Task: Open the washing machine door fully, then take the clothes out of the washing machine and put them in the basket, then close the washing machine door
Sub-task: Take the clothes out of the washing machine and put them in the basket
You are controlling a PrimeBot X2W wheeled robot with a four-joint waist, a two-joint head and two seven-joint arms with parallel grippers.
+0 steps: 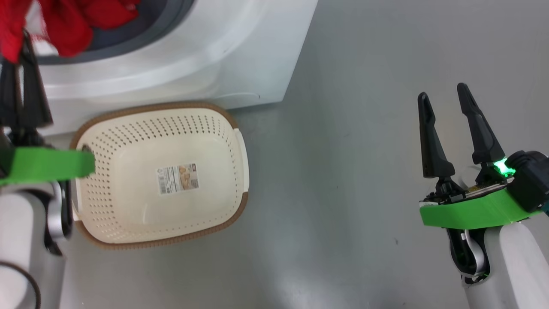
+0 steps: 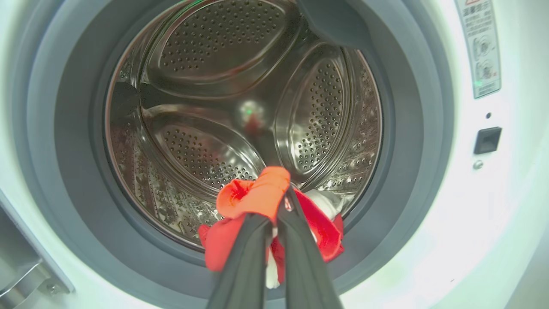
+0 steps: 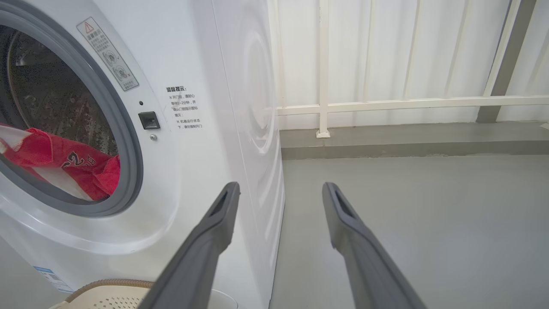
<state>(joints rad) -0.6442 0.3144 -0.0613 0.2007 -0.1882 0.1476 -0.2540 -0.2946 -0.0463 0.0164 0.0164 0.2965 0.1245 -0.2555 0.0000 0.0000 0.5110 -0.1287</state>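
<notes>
My left claw (image 2: 276,206) pinches the clothes (image 2: 253,195) at the mouth of the washing machine (image 2: 450,193), while my right claw (image 3: 281,193) gapes wide, empty, beside it.

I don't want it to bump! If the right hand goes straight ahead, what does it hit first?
Probably nothing nearby: the open right hand points over bare floor, beside the washing machine. Depth is hard to judge.
</notes>
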